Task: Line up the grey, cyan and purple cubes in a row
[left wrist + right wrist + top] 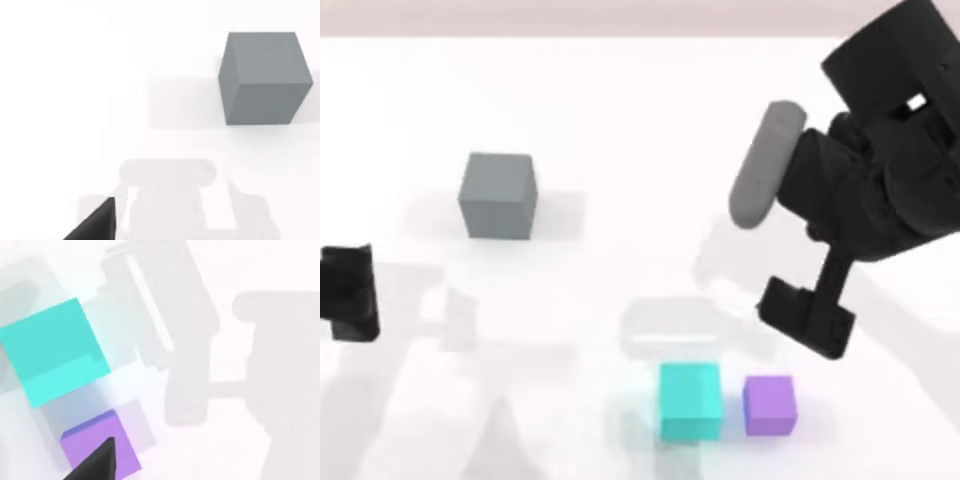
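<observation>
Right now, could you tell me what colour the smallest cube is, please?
The smallest cube is light purple, seen best in the top view beside the cyan cube.

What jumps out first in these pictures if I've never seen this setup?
Probably the big black right arm reaching in from the top view's upper right, its right gripper hanging just above the cyan cube and smaller purple cube sitting side by side near the front. The larger grey cube stands alone, far left.

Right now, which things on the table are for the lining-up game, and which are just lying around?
For the job:
- grey cube, alone on the left
- cyan cube, at the near edge
- purple cube, just right of the cyan one

Just lying about:
- nothing else; only the white table under them
</observation>
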{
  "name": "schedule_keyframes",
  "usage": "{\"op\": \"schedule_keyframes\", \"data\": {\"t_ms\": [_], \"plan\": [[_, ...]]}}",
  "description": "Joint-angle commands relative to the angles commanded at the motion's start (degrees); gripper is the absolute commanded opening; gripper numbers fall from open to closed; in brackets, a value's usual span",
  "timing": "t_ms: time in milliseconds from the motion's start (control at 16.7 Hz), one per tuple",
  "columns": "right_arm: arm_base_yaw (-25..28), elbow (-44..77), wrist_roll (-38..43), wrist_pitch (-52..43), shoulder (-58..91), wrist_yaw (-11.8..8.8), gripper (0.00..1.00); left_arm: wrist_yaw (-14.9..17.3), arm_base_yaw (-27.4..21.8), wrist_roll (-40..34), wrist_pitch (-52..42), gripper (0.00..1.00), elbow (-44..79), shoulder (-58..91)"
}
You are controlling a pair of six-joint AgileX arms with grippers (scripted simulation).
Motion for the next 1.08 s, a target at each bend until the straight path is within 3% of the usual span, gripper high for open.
{"op": "schedule_keyframes", "data": {"t_ms": [600,1080], "plan": [[-22.56,-40.88,17.5,27.5,-50.77,-0.7,1.0,-0.8,-6.65,-4.16,-40.11,1.0,51.12,62.16],[-34.59,-64.28,27.49,44.01,-77.62,1.69,1.0,-1.4,-8.78,-8.64,-53.6,1.0,89.76,95.94]]}}
